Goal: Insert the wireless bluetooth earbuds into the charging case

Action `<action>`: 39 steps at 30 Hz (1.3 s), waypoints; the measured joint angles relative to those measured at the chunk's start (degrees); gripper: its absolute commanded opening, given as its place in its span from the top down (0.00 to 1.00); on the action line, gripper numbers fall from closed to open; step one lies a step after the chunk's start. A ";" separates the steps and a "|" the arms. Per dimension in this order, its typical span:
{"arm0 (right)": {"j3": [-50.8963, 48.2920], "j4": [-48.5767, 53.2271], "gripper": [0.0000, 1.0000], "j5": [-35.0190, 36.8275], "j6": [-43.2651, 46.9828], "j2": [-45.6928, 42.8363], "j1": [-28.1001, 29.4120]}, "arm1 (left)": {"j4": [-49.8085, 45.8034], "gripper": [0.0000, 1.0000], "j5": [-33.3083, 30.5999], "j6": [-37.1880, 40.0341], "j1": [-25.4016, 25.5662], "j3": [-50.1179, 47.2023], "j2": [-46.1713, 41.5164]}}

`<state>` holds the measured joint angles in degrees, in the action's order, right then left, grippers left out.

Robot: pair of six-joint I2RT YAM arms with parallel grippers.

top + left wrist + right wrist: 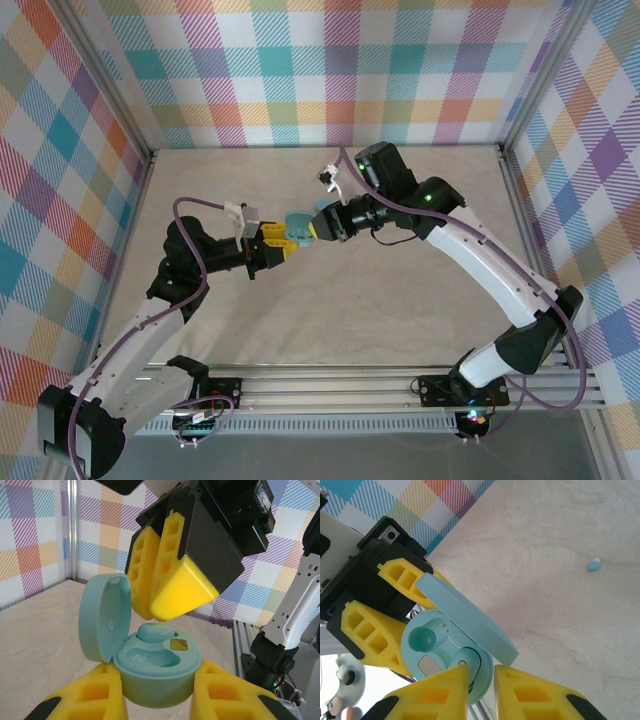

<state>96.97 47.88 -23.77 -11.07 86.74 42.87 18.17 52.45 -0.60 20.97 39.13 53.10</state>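
Left gripper (160, 700) clamps case (152, 662), lid open. One bud (155, 631) sits in a socket. Right gripper (151, 611), jaws almost together, hovers just above it. Second bud (593, 565) lies apart on table (545, 595).

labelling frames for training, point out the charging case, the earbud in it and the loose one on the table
charging case (157, 690): left wrist view, front wall of base
seated earbud (155, 631): left wrist view, rounded top
loose earbud (593, 565): right wrist view, its body
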 measured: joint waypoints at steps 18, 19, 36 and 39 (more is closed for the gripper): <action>1.38 -2.32 0.70 -1.38 0.79 -4.20 0.98 | -1.95 1.00 -1.81 2.51 0.02 -0.04 -0.09; 1.38 -2.58 0.70 -1.70 0.70 -4.61 0.98 | -2.54 1.00 -2.16 2.71 0.02 -0.04 -0.09; -9.70 -6.69 0.38 -1.60 1.97 -5.35 1.07 | -9.18 1.00 -3.91 3.41 0.02 0.22 -0.37; -10.69 -6.69 0.36 -0.02 4.17 -5.33 1.44 | -9.27 1.00 -3.48 3.39 0.02 0.48 -0.37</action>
<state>86.28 41.19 -23.79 -6.90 81.41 44.31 8.91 48.97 2.79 20.99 39.62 52.73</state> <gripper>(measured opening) 0.636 0.249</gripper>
